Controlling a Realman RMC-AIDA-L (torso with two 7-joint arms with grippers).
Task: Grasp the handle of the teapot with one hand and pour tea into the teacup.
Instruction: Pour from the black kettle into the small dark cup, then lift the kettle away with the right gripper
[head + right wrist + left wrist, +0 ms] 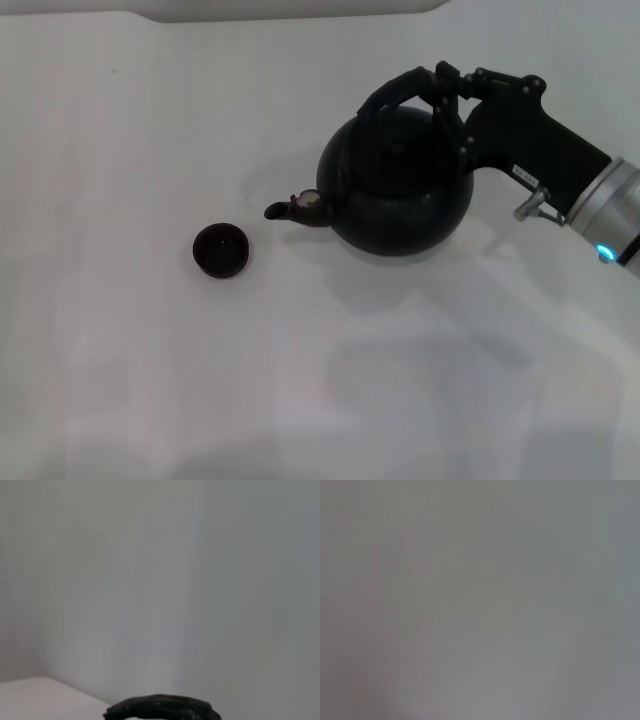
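Note:
The black teapot point(400, 195) is at the middle right of the white table, its spout point(290, 208) pointing left toward the teacup point(220, 250). The small dark teacup stands upright a short way left of the spout tip. My right gripper point(443, 92) comes in from the right and is shut on the right end of the arched black handle point(393, 92). A faint shadow lies below and to the right of the pot. The right wrist view shows the handle's ridged top point(160, 709) at its bottom edge. My left gripper is out of view.
The white tabletop point(150, 380) spreads around both objects. A pale raised edge point(300, 10) runs along the far side. The left wrist view shows only a blurred grey surface point(480, 600).

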